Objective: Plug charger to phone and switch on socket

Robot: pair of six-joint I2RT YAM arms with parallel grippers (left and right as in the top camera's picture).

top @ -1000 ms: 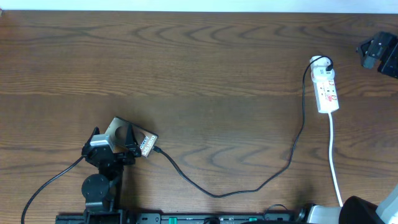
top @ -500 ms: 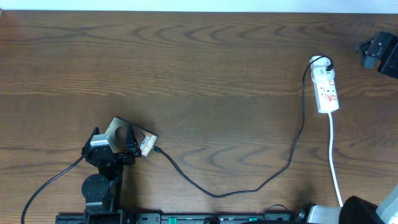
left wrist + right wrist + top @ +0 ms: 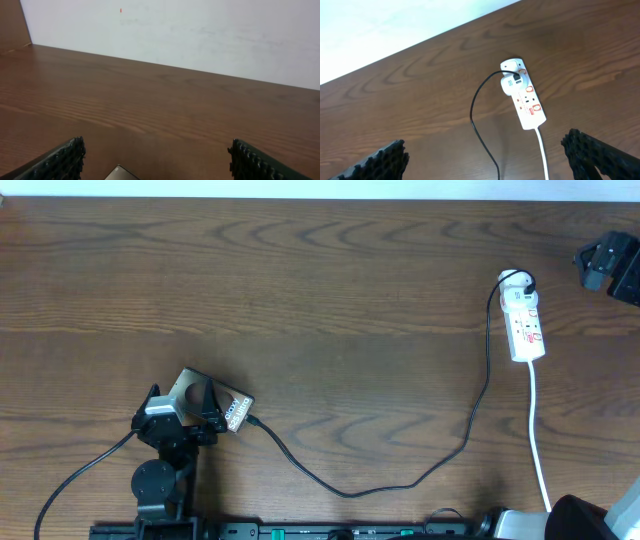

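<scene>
The phone (image 3: 190, 388) lies at the front left of the table, its lettered end pointing right. My left gripper (image 3: 180, 402) is open and hovers well above it. In the left wrist view only one phone corner (image 3: 120, 173) shows between the open fingers (image 3: 156, 160). The charger cable (image 3: 470, 425) runs from the socket (image 3: 525, 325) at the right, loops along the front, and its plug tip (image 3: 254, 420) meets the phone's right end. The right wrist view shows the socket (image 3: 526, 102) and cable (image 3: 475, 120) ahead of my open, empty right gripper (image 3: 490, 160).
My right gripper hovers above the far right edge of the table. The socket's white cord (image 3: 538, 440) runs to the front edge beside my right arm's base (image 3: 590, 520). A white wall (image 3: 200, 30) stands behind the table.
</scene>
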